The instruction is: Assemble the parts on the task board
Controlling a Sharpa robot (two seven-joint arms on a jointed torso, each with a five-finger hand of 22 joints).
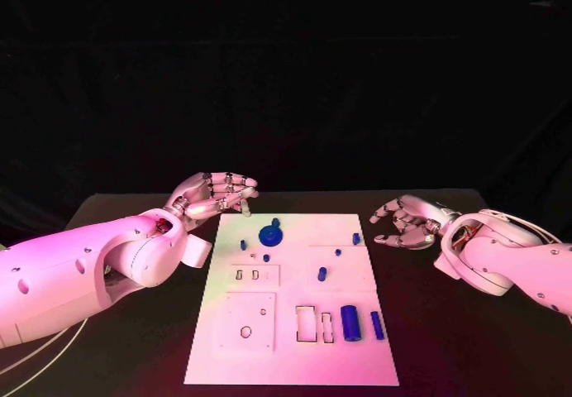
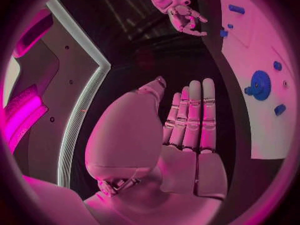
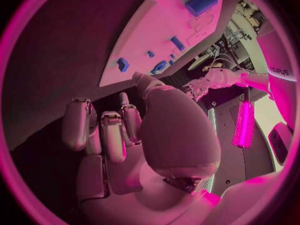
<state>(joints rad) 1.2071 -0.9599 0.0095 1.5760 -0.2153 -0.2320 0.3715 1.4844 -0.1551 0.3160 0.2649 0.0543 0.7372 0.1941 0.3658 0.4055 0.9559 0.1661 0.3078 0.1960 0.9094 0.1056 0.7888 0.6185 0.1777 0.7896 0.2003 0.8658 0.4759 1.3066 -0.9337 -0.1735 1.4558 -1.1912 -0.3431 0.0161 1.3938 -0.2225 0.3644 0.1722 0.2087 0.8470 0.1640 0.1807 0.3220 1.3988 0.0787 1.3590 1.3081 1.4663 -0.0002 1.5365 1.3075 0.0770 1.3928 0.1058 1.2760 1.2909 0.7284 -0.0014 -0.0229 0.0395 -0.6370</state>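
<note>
a white board [image 1: 345, 364] was seen lying in the middle of a black table [image 1: 477, 347], with small blue parts scattered over it. a blue gear [image 1: 272, 236] lay near the far left corner, a short peg [image 1: 321, 274] stood near the middle, and a thick cylinder [image 1: 350, 322] and a thinner pin [image 1: 377, 325] lay by the slots at the near right. the left hand [image 1: 218, 195] was held just past the board's far left corner, empty, its fingers loosely bent in the head view and laid out straight side by side in the wrist view. the right hand [image 1: 409, 222] was held beside the far right edge, empty, fingers curled but apart. nothing was gripped. judged from this, no part had yet been picked; the gear was nearest the left hand, and would best be approached from above and pinched by its rim, without the nearby small parts being knocked.
</note>
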